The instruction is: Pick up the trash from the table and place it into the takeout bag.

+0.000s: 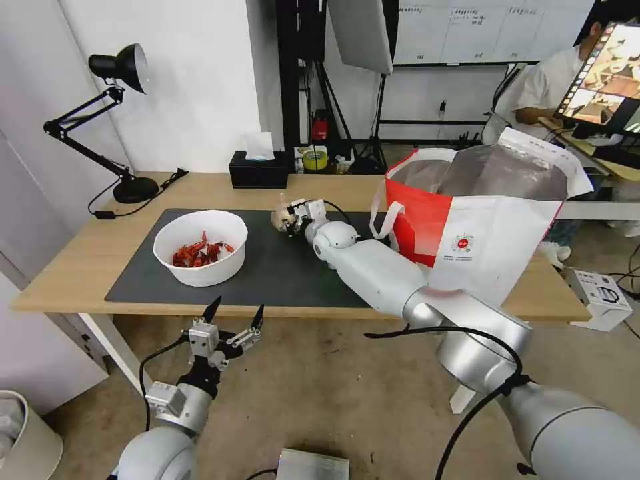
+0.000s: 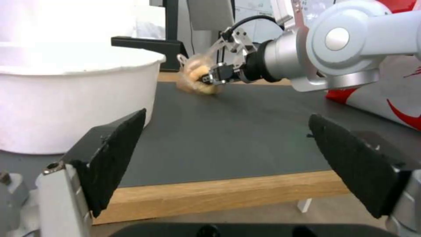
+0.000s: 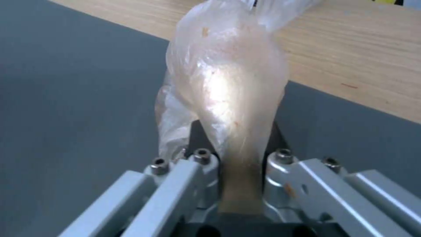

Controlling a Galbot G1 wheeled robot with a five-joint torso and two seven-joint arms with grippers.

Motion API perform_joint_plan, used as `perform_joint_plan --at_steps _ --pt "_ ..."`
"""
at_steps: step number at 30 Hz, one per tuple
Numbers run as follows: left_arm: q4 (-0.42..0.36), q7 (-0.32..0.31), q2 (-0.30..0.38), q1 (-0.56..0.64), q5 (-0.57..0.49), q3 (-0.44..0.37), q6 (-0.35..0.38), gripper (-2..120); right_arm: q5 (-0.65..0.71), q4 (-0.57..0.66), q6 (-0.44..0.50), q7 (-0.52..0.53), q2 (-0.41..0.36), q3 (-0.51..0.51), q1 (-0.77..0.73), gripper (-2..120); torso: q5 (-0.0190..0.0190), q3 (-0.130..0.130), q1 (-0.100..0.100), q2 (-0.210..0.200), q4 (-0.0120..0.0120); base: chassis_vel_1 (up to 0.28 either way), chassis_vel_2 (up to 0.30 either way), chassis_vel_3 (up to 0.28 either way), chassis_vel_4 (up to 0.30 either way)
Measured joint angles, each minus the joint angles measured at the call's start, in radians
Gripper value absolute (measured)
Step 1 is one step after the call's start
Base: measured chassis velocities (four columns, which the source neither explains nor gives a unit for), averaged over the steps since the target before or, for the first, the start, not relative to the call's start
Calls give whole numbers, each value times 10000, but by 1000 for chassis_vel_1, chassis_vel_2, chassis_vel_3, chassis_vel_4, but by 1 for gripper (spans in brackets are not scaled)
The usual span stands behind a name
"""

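A small clear bag of beige stuff (image 1: pixel 284 217) sits low over the far edge of the dark mat (image 1: pixel 280 273) on the table (image 1: pixel 80 267). My right gripper (image 1: pixel 298 212) is shut on it. In the right wrist view the bag (image 3: pixel 223 82) is pinched between that gripper's (image 3: pixel 236 148) fingers. The white bowl of red shells (image 1: pixel 200 248) stands on the mat's left part. The white-and-red takeout bag (image 1: pixel 480 213) stands open at the table's right end. My left gripper (image 1: pixel 233 321) is held open just short of the table's front edge, a little above table height, in front of the bowl (image 2: pixel 65 98).
A black tissue box (image 1: pixel 259 170) sits at the table's back edge, a tape roll is behind the table, and a black desk lamp (image 1: pixel 123 120) stands at the back left. On the floor are a white box (image 1: pixel 603 297) at the right and a bin (image 1: pixel 20 440) at the lower left.
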Motion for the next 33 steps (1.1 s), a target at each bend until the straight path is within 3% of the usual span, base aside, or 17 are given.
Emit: perform_joint_plan --at_steps 10,14,18,20,21,24,25,28,33 --pt "-20 -5 48 4 -5 -30 0 100 22 268 2 200 -30 139 -10 4 0 0 0 0 0 0 0 0 0" --pt "-45 -10 54 8 -7 -30 0 100 168 933 -6 481 -282 217 4 4 0 0 0 0 2 0 0 0 0" --pt "-94 -19 69 14 -8 -30 -1 100 346 2314 -121 1232 -871 82 -39 4 0 0 0 0 1 0 0 0 0" --pt "-144 -24 75 31 -9 -30 -1 100 530 3776 -286 2261 -1528 -107 -260 4 1 -1 0 0 1 0 0 0 0" --pt "-144 -24 75 31 -9 -30 -1 100 530 3776 -286 2261 -1528 -107 -260 4 1 -1 0 0 1 0 0 0 0" --pt "-180 -29 75 71 0 -29 -1 100 593 5419 -210 3397 -2365 -251 -770 4 1 -1 0 0 -1 0 0 0 0" --pt "-180 -29 75 71 0 -29 -1 100 593 5419 -210 3397 -2365 -251 -770 4 1 -1 0 0 -1 0 0 0 0" --pt "-207 -38 64 122 27 -14 -1 100 87 6880 509 4303 -3078 -241 -1442 4 3 0 -1 -1 -2 0 0 0 0" --pt "-210 -43 29 186 87 4 -2 100 -949 8059 1151 4805 -3649 76 -1969 3 2 -1 -1 0 -1 0 0 0 0"
